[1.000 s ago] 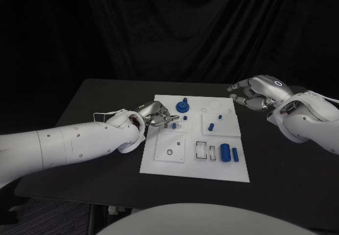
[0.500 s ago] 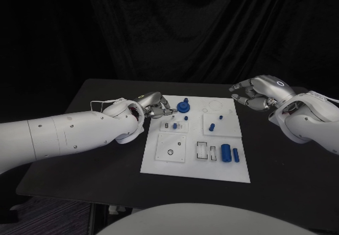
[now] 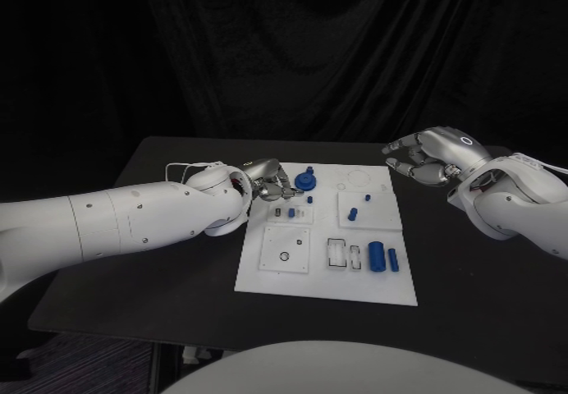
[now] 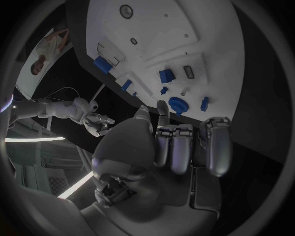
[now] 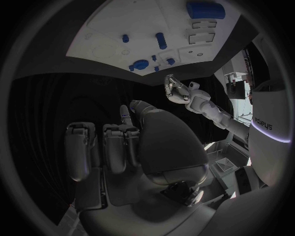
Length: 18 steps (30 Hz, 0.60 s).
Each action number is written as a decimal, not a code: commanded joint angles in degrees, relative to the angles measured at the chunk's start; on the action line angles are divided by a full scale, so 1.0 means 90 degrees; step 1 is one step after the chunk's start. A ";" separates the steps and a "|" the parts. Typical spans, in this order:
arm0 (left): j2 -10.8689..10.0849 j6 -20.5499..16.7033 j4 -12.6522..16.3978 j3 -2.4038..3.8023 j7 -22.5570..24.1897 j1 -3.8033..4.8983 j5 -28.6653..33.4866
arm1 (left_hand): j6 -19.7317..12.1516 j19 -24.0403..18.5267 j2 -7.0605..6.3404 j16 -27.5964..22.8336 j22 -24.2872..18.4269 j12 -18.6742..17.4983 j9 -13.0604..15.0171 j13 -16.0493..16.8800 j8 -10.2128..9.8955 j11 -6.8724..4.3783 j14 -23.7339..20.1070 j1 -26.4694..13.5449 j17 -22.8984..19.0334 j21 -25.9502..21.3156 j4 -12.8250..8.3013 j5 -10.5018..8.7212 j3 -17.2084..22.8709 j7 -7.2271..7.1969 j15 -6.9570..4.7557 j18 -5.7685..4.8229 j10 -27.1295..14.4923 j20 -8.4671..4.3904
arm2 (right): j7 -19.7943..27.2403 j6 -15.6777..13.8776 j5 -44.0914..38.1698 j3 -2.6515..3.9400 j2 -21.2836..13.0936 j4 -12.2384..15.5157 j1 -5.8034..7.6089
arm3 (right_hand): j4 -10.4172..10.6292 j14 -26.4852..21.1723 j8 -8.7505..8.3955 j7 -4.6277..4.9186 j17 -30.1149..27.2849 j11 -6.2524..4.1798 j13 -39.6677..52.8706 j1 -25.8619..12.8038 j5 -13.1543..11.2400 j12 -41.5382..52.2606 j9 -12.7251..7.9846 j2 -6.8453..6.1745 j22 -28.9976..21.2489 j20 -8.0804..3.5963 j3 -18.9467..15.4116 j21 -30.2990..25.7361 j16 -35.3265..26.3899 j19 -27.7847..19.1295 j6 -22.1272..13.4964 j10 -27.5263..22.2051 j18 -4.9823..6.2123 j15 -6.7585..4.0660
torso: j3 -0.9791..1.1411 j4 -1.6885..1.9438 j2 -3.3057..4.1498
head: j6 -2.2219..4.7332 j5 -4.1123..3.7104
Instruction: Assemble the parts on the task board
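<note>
Head view: the white task board (image 3: 329, 283) lies in the middle of the black desk (image 3: 166, 271). The left hand (image 3: 267, 180) hangs over the board's far left corner, just beside a round blue knob (image 3: 308, 179) that stands on the board. Its fingers (image 3: 284, 190) look drawn in, but whether they pinch anything cannot be told from here. The right hand (image 3: 428, 156) hovers above the desk past the board's far right corner, clear of the board, with its fingers curled inward and nothing in them. On the near part of the board a fat blue cylinder (image 3: 377, 255) lies beside a thin blue bar (image 3: 394, 260). A small blue peg (image 3: 354, 213) stands farther back on the board.

Left wrist view: the left hand (image 4: 166, 152) has its fingers (image 4: 215, 147) side by side and bent inward, with nothing visible in them. Beyond the fingertips lies the task board (image 4: 203, 29), and the round blue knob (image 4: 178, 105) sits close to them. A square blue block (image 4: 166, 76) lies farther on.

Right wrist view: the right hand (image 5: 144, 142) shows its fingers (image 5: 83, 152) curled and empty. The task board (image 5: 117, 19) is well beyond it, with the blue cylinder (image 5: 205, 10) at its far end.
</note>
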 commanded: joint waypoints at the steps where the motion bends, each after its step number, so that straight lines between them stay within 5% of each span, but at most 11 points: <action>1: 0.0064 0.0377 0.0008 0.0006 -0.0393 0.0011 -0.0275 | 0.0060 0.0168 -0.0068 0.0017 0.1365 -0.0024 -0.0013 0.1649 -0.0021 0.0011 0.0671 -0.0285 0.1677 0.0036 0.0000 -0.0087 -0.0067 0.0010 0.0015 -0.0052 0.0675 -0.0005 | 0.0018 -0.0123 0.0129 0.0005 -0.0015 -0.0016 -0.0023 | 0.0005 0.0673 -0.0016 -0.0016 0.1677 0.0057 0.1675 0.0010 0.0042 0.0016 -0.0006 -0.0031 0.1588 0.0028 0.0048 -0.0017 0.0018 0.0524 0.0048 0.0663 -0.0035 0.0039 | 0.0008 -0.0010 -0.0054 | -0.0001 0.0001; 18: 0.0183 0.0849 0.0048 0.0005 -0.1209 0.0003 -0.0724 | 0.0142 0.0159 -0.0176 0.0017 0.1352 -0.0024 -0.0357 0.1649 -0.0373 0.0014 0.0671 -0.0382 0.1677 0.0000 -0.0060 0.0136 -0.0090 0.0020 0.0012 -0.0044 0.0675 -0.0008 | 0.0069 -0.0131 0.0173 0.0005 -0.0020 -0.0002 -0.0034 | -0.0001 0.0673 -0.0015 -0.0012 0.1677 0.0059 0.1675 0.0011 0.0048 0.0016 -0.0007 -0.0035 0.1588 0.0029 0.0053 -0.0017 0.0018 0.0525 0.0052 0.0663 -0.0035 0.0040 | -0.0012 -0.0023 -0.0186 | -0.0001 0.0118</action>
